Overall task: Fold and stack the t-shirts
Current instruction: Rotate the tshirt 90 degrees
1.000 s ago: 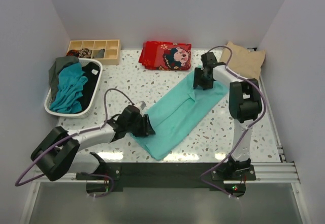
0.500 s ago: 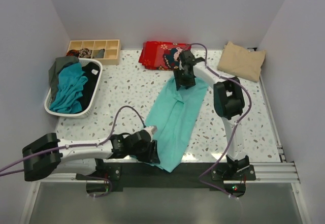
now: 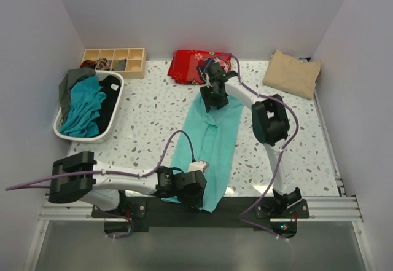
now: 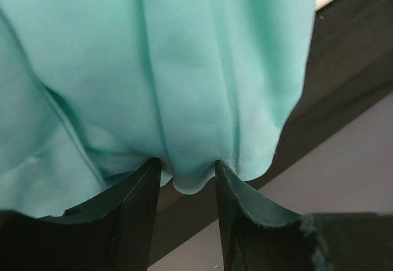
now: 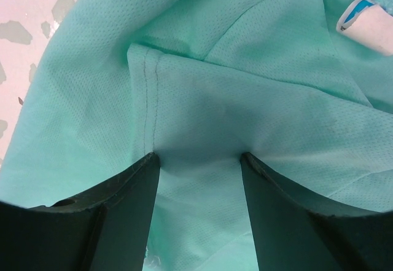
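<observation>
Both arms are built from white tubular links joined by bulky black joint housings: the left arm [image 3: 123, 179] and the right arm [image 3: 276, 160] look alike. A thin purple cable [image 3: 31, 184] runs along each, looping free of the links. The left pincer [image 4: 187, 168] and right pincer [image 5: 199, 157] each end in two matte black fingers [image 5: 116, 203], broad at the root and tapering to blunt tips. One left finger's edge looks slightly rough. Small green and red lights glow by the right arm's black base [image 3: 284, 202].
</observation>
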